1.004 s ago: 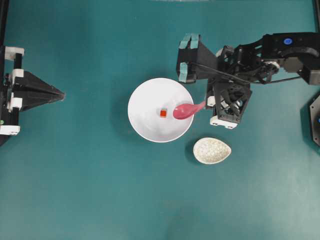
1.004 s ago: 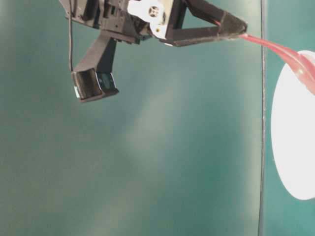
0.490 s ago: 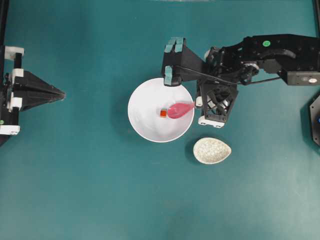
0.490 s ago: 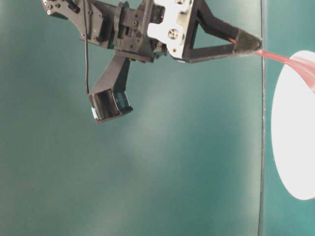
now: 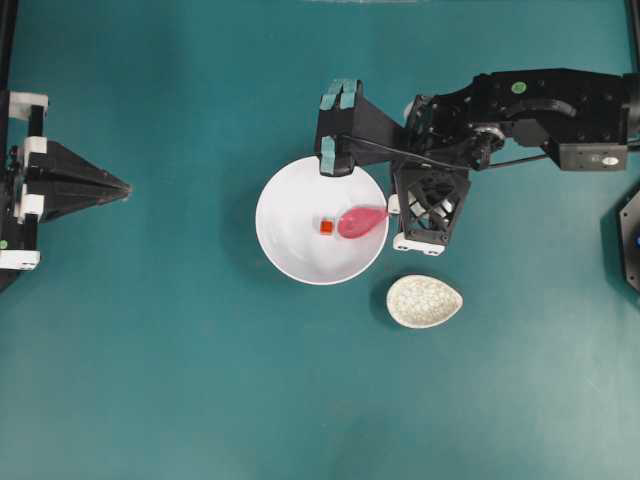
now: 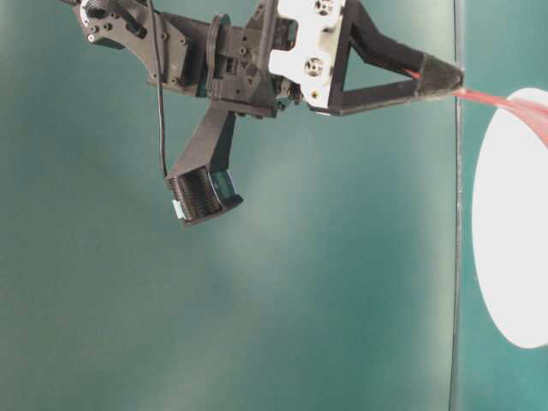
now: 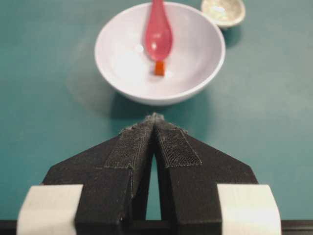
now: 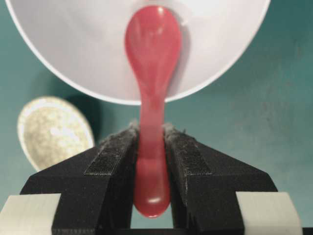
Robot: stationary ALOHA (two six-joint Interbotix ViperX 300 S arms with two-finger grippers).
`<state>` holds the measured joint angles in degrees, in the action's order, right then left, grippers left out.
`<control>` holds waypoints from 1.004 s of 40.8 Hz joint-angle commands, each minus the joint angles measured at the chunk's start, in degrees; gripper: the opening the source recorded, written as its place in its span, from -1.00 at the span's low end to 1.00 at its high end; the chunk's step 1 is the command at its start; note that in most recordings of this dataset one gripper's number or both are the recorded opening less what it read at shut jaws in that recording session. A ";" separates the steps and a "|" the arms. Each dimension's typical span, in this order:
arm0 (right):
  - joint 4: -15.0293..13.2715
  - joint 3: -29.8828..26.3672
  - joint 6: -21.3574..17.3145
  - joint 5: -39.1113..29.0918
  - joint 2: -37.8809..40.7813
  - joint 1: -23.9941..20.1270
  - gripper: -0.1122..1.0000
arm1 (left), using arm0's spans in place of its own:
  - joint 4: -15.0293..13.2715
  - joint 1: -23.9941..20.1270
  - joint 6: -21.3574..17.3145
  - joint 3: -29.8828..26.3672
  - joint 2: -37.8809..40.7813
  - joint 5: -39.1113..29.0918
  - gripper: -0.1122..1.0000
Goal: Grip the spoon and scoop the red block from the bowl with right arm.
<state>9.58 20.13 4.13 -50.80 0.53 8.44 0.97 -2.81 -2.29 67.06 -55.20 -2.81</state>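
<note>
The right hand [image 8: 151,147] is clamped on the handle of the pink soup spoon [image 5: 360,221], its padded fingers [image 8: 115,154] pressing the handle from both sides while the handle's rounded end pokes out behind them. From overhead, the right arm [image 5: 520,100] comes in from 3 o'clock and the spoon's oval scoop lies inside the white bowl [image 5: 290,255], in its 3 o'clock half, with the handle crossing the rim there. The red block [image 5: 326,227] sits on the bowl's floor near the centre, just off the tip of the spoon; in the left wrist view the block [image 7: 159,68] looks to be touching the tip (whether it truly does cannot be told). The speckled beige spoon rest [image 5: 425,301] lies on the teal worktop [image 5: 180,380] at about 5 o'clock from the bowl, close to it but apart. The left hand [image 5: 122,187] rests at the far 9 o'clock edge, well apart from the bowl, its fingers [image 7: 134,149] pressed together on nothing and pointing toward the bowl.
</note>
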 commanded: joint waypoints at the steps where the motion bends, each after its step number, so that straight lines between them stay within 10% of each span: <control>1: -0.09 -1.85 0.09 0.00 -0.35 -0.26 -0.37 | 0.09 -0.09 -0.09 -1.58 0.18 0.62 -0.80; 41: -0.09 -6.94 1.76 4.22 4.39 -0.97 -0.37 | 0.18 -0.09 -0.09 -1.49 0.62 -0.18 -0.80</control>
<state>9.58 14.68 6.15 -47.72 5.80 7.47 0.97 -2.81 -2.37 67.06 -55.02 -3.08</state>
